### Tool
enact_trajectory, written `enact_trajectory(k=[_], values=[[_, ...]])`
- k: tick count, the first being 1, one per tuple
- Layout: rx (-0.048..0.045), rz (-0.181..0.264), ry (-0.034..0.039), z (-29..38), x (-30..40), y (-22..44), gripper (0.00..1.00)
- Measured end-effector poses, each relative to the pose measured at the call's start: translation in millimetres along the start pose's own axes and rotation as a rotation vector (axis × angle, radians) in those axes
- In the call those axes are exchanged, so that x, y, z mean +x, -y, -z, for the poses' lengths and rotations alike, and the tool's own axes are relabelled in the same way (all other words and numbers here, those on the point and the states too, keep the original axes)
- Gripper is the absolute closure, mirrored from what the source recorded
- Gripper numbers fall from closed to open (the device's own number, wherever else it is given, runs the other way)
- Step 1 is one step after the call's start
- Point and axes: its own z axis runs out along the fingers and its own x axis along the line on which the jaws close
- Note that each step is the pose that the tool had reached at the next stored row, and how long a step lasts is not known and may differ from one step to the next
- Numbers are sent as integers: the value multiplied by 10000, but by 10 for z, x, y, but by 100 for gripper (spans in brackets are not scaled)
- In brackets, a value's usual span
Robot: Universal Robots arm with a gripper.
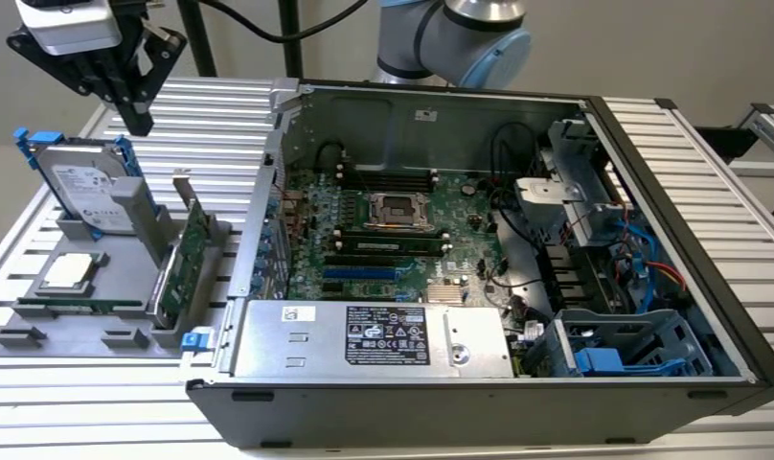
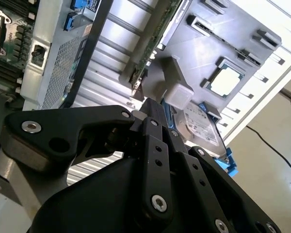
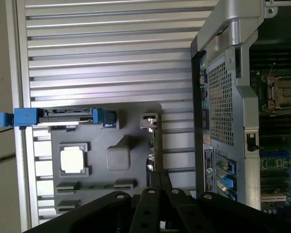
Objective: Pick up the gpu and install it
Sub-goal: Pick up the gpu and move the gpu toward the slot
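gpu: green pcb, upright

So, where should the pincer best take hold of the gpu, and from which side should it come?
Probably its free upper edge, from straight above, closing across the thin board. The gpu stands on edge in the gray holder, between the hard drive and the computer case, so its faces look crowded.

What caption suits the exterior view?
End effector hovers above the parts holder, where the gpu stands on edge beside the open computer case.
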Motion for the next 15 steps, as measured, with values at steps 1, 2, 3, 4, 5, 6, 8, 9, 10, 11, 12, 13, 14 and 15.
enact_trajectory(k=[1, 2, 3, 4, 5, 6, 8, 9, 10, 11, 12, 13, 14, 15], values=[[0, 0, 0, 0, 0, 3, 100], [0, 0, 0, 0, 0, 6, 100], [0, 0, 1, 0, -1, 9, 100], [-1, 0, 0, 0, -1, 12, 100], [-1, 0, 1, 0, -1, 15, 100], [0, 0, 0, 1, -1, 17, 100], [0, 0, 1, 1, -2, 24, 100], [0, 0, 0, 1, -2, 27, 100], [0, 0, 0, 1, -2, 30, 100], [0, 0, 0, 1, -2, 33, 100], [0, 0, 0, 2, -2, 35, 100], [0, 0, 0, 2, -3, 37, 100], [-1, 0, 0, 1, -3, 39, 100], [0, 0, 0, 2, -3, 41, 100]])
